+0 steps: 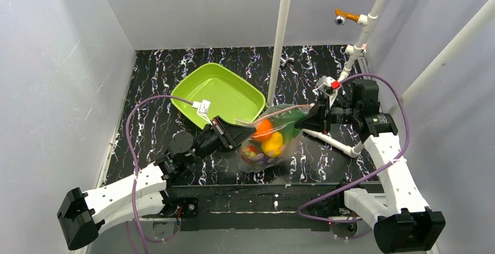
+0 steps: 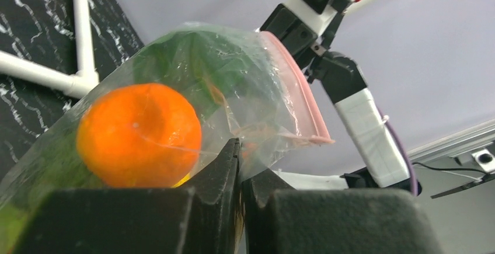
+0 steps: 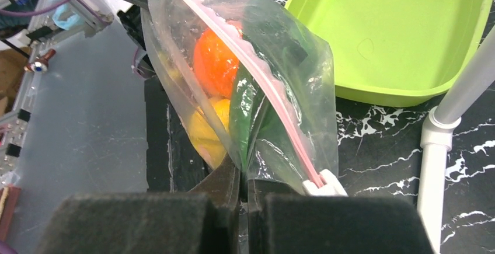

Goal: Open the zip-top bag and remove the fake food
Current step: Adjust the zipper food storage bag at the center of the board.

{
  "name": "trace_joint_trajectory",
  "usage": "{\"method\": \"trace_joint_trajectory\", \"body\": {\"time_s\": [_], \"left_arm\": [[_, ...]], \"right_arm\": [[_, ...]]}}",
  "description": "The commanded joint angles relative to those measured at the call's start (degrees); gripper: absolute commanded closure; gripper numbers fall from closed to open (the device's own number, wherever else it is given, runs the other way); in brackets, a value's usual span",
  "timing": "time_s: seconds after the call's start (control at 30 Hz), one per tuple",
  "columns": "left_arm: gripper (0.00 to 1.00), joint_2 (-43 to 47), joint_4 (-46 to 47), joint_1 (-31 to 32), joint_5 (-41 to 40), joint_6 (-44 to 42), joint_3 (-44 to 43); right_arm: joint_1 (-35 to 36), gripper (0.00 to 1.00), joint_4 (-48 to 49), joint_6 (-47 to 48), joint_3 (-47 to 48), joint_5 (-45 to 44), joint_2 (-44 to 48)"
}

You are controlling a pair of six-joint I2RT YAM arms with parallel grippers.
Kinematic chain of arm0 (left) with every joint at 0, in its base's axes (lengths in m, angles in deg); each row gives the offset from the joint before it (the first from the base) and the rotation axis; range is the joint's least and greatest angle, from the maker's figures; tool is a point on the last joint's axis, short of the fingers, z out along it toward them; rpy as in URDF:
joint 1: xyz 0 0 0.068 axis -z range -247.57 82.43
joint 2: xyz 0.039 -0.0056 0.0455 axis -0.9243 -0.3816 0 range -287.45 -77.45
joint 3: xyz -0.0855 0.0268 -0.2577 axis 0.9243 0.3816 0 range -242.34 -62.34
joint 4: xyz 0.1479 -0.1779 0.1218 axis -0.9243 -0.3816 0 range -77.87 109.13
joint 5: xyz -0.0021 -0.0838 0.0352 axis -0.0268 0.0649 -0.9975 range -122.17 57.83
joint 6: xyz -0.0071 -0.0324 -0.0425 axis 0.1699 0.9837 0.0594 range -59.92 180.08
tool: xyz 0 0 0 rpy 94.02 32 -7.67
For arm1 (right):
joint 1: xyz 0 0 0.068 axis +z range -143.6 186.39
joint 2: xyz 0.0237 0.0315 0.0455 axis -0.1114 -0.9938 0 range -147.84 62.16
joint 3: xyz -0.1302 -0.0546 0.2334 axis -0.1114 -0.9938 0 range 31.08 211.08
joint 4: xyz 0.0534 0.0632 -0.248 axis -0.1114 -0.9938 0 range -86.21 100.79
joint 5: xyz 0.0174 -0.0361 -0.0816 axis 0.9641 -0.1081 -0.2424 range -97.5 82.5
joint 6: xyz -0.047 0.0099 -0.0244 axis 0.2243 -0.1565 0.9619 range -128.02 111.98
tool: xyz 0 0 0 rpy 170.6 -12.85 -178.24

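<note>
Between left gripper [image 2: 240, 169] and right gripper [image 3: 244, 178], both pinching the zip-top bag [image 3: 303, 73], slick film may slip when pulled.

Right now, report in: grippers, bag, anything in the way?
Left gripper shut on bag. Right gripper shut on bag beside slider. Zip looks closed, food inside. White pipe close beside bag.

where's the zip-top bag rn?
Top view: the zip-top bag is held centre-table between the left gripper and right gripper, just near-right of the green tray.
</note>
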Motion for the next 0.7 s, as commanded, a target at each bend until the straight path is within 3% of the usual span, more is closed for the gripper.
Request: {"method": "trace_joint_trajectory", "body": {"time_s": [0.0, 0.4, 0.67], "left_arm": [[0.93, 1.44, -2.44, 0.19, 1.78, -1.7, 2.24], [0.65, 0.42, -11.59, 0.19, 5.52, -10.32, 0.36], [0.37, 6.23, -25.73, 0.02, 3.81, -18.74, -2.86]], "right_arm": [[0.0, 0.99, -3.37, 6.33, 3.57, -0.84, 1.05], [2.07, 0.99, -5.27, 11.52, 1.5, -1.69, 1.58], [3.44, 0.99, -5.84, 14.22, -0.66, -2.02, 1.59]]}}
